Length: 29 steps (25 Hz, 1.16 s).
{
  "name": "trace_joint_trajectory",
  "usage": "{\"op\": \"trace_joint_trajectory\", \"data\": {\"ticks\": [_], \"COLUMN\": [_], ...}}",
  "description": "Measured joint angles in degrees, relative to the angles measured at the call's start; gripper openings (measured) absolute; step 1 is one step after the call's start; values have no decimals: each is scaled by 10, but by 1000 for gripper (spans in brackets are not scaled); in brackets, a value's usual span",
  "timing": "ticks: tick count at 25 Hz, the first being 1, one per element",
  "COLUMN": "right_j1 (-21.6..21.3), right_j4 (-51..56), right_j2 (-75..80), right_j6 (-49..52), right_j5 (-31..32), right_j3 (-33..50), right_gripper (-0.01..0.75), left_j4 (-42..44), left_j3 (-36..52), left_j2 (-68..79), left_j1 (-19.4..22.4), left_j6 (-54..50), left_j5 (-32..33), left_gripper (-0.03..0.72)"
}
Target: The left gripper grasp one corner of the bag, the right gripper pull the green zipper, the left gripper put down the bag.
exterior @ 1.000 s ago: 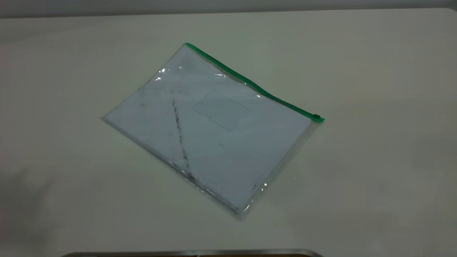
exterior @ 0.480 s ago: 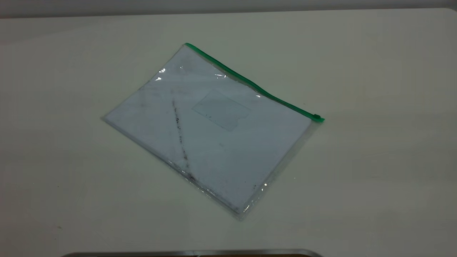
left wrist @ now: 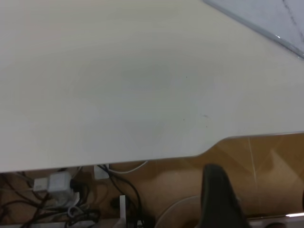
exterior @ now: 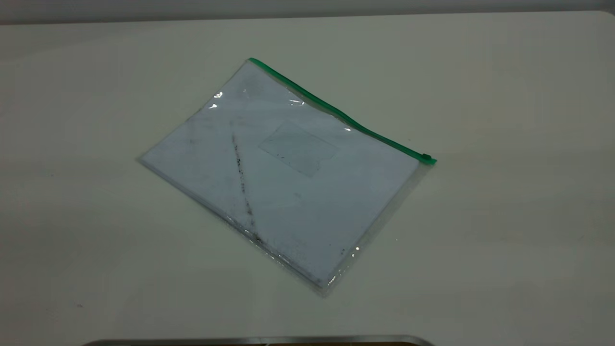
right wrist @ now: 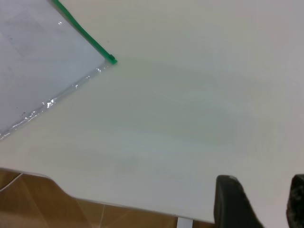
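Observation:
The bag (exterior: 283, 178), a clear flat pouch with white sheets and a dark diagonal smudge, lies flat on the white table (exterior: 504, 144). The green zipper (exterior: 336, 111) runs along its far edge, with the slider tab (exterior: 425, 156) at the right end. Neither arm shows in the exterior view. My left gripper (left wrist: 259, 185) hangs beyond the table's edge, jaws apart and empty; a corner of the bag (left wrist: 270, 16) is far off. My right gripper (right wrist: 263, 204) is open and empty over the table edge, well away from the bag (right wrist: 38, 71), its zipper (right wrist: 80, 31) and slider (right wrist: 111, 60).
A shallow cut-out with a grey rim runs along the table's near edge. In the left wrist view, cables and a power block (left wrist: 57, 183) hang under the table above a wooden floor (left wrist: 266, 152).
A dark shadow on the table's near left has faded away. The bag has not moved.

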Motion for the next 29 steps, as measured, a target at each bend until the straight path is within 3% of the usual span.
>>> {"op": "trace_joint_trajectory", "data": {"ticks": [12,22,29], "right_j1": [-21,-21,-21], "right_j4": [0,0,0], "right_j2": [-87,-87,-87], "right_j6": [0,0,0], "right_j5": [2,2,2], "right_j3": [0,0,0], "right_gripper": [322,322,322], "left_j4": [2,-13,-17], "left_j3": [0,-4,-4], "left_j2": [-3,-122,-116], "left_j1": [-20,51,57], "left_j6": [-1,-1,-1], "left_j5": [-2,8,9], "left_gripper": [478,478,478]}}
